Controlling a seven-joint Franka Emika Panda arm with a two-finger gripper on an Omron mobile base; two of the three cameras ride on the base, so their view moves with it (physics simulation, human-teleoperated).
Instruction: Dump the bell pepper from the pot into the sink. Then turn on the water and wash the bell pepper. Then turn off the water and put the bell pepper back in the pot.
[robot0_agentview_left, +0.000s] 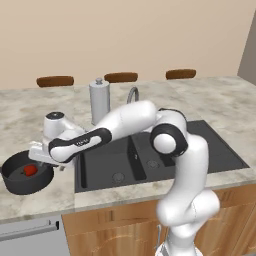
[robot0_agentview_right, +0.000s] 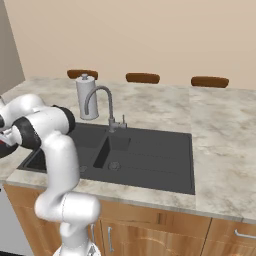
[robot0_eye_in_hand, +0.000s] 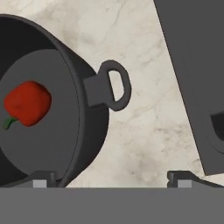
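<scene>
Hand view puts your gripper (robot0_eye_in_hand: 111, 178) at 6 o'clock with its two fingertips spread wide and nothing between them, one tip over the pot's (robot0_eye_in_hand: 83, 144) rim and the other over bare marble counter (robot0_eye_in_hand: 144, 131). Just beyond, at 9 o'clock, you see the bell pepper (robot0_eye_in_hand: 27, 103) lying on the pot floor, red with a short green stem, and the pot's loop handle (robot0_eye_in_hand: 114, 85) sticking out near centre. At 3 o'clock the edge of the black sink (robot0_eye_in_hand: 192, 78) runs past, apart from the pot. From the left base view, your hand hangs over the pot's (robot0_agentview_left: 20, 182) right side at 8 o'clock, the sink (robot0_agentview_left: 110, 172) is at centre, and farther back stand the faucet (robot0_agentview_left: 132, 94) and a silver canister (robot0_agentview_left: 99, 100) at 11 o'clock.
</scene>
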